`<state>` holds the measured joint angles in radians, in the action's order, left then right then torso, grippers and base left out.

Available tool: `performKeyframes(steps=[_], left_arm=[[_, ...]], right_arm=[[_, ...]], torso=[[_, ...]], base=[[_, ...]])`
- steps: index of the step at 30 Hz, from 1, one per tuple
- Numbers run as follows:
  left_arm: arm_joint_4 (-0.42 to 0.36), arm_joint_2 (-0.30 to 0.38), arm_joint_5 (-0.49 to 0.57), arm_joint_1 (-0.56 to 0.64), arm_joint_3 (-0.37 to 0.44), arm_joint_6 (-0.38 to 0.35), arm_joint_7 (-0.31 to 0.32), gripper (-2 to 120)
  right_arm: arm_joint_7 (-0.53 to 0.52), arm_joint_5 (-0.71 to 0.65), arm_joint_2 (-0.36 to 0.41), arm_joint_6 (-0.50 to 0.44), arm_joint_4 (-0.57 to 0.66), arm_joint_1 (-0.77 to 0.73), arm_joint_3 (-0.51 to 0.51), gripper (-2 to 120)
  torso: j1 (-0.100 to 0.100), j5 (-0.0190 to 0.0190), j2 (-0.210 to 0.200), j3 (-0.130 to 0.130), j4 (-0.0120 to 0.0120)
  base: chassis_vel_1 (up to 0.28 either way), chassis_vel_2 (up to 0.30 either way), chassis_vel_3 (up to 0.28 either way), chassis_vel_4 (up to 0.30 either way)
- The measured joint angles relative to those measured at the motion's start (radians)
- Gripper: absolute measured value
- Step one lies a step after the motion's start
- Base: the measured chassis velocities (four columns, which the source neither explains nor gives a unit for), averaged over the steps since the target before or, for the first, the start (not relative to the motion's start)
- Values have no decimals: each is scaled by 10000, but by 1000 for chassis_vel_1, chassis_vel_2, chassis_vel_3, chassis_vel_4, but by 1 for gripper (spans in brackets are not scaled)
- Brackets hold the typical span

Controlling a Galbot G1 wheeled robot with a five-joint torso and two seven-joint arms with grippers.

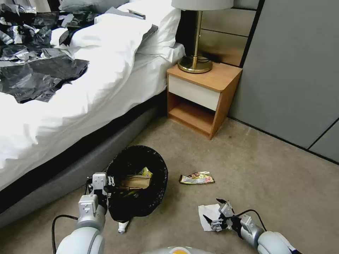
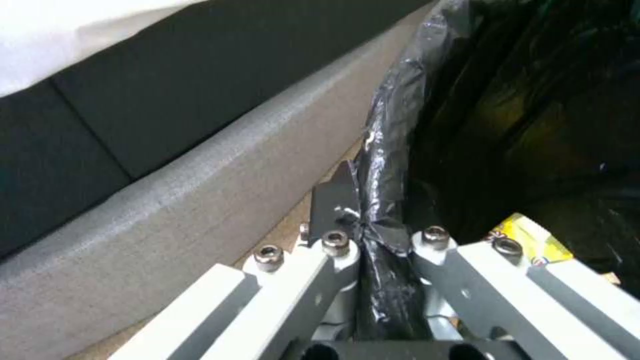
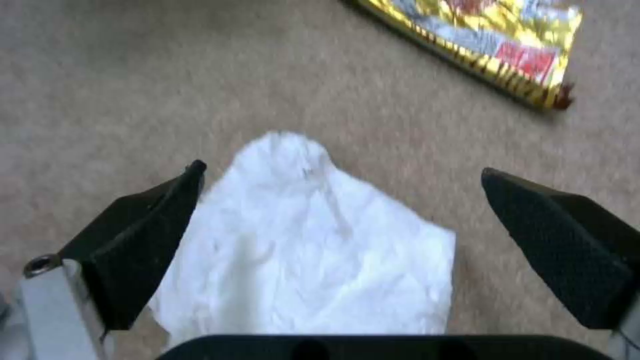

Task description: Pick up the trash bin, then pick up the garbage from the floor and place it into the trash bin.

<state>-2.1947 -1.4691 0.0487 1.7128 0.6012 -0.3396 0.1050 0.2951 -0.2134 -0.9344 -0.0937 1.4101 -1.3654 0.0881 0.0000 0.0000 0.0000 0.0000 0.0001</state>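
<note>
My left claw [image 2: 373, 235] is clenched on the trash bin's [image 1: 137, 183] bagged rim beside the bed; my right claw [image 3: 340, 240] gapes astride the white paper wad [image 3: 307, 240] on the carpet; I should sink lower and pinch its middle.

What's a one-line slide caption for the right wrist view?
Open right gripper poised over the white paper wad on the carpet, a yellow snack wrapper lying just beyond.

Black-lined bin [image 1: 141, 183] tilted, w/ wrappers inside; white paper [image 1: 208, 216], gold wrapper [image 1: 196, 178] on carpet.
</note>
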Motion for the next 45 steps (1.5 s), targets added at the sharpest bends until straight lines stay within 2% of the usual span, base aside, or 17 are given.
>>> performKeyframes(steps=[7, 12, 13, 14, 15, 17, 18, 19, 22, 24, 26, 29, 30, 32, 33, 41, 45], left_arm=[[26, -24, -55, 0, -51, 8, 5, 1], [29, -33, -81, -4, -79, 9, 11, 1], [29, -33, -81, -4, -79, 9, 11, 1], [29, -34, -83, -3, -82, 9, 12, 1], [29, -34, -84, -3, -83, 9, 12, 1], [29, -33, -84, -1, -83, 9, 13, 1], [28, -33, -84, 8, -81, 11, 15, 1], [28, -33, -84, 8, -81, 11, 15, 1], [16, -29, -84, 48, -66, 36, 19, 1], [10, -29, -82, 55, -64, 41, 19, 1], [-1, -27, -80, 61, -63, 44, 19, 1], [-4, -26, -78, 61, -62, 45, 19, 1], [-6, -31, -78, 61, -62, 46, 22, 1], [-6, -29, -78, 63, -64, 47, 23, 1], [-8, -30, -79, 66, -67, 49, 22, 1], [-63, -29, -82, 69, -67, 50, 23, 1], [-93, -28, -82, 64, -66, 49, 22, 1]], right_arm=[[72, 104, -153, -211, -446, 62, -1, 97], [93, 137, -194, -321, -576, 41, -17, 76], [93, 137, -194, -321, -576, 41, -17, 76], [96, 163, -208, -336, -604, 33, -35, 69], [96, 178, -219, -340, -622, 32, -42, 69], [96, 208, -251, -356, -675, 32, -52, 63], [96, 241, -286, -381, -763, 39, -55, 56], [96, 241, -286, -381, -763, 39, -55, 56], [145, 413, -434, -572, -1320, 121, -36, 37], [183, 454, -472, -657, -1497, 145, -21, 36], [291, 493, -569, -817, -1837, 177, 19, 25], [372, 521, -646, -943, -2122, 216, 98, 18], [423, 551, -695, -1036, -2335, 250, 157, 10], [452, 567, -739, -1121, -2511, 279, 196, 6], [471, 571, -762, -1162, -2613, 300, 223, 2], [574, 575, -792, -1295, -2775, 377, 269, 0], [571, 493, -790, -1305, -2410, 372, 326, 0]], torso=[[-1, 0, 0, 0, -1], [0, -1, 0, 0, -1], [0, -1, 0, 0, -1], [0, 0, 0, 0, 0], [-1, 0, 0, 0, -1], [-1, -1, 0, 0, -1], [0, -1, 0, 0, 0], [0, -1, 0, 0, 0], [0, 0, 0, 1, 0], [-1, 0, 0, 1, 0], [-1, 1, 1, 0, 1], [-1, 2, 2, -1, 2], [-2, -3, 2, -2, 8], [-1, -2, 2, -2, 1], [-2, -1, 3, -2, 7], [-1, 0, 3, -1, 0], [-1, 0, 1, 2, -6]], base=[[0, 0, 0, 0], [0, 0, 0, 0], [0, 0, 0, 0], [0, 0, 0, 0], [0, 0, 0, 0], [0, 0, 0, 0], [0, 0, 0, 0], [0, 0, 0, 0], [0, 0, 0, 0], [0, 0, 0, 0], [0, 0, 0, 0], [0, 0, 0, 0], [0, 0, 0, 0], [0, 0, 0, 0], [0, 0, 0, 0], [0, 0, 0, 0], [0, 0, 0, 0]])
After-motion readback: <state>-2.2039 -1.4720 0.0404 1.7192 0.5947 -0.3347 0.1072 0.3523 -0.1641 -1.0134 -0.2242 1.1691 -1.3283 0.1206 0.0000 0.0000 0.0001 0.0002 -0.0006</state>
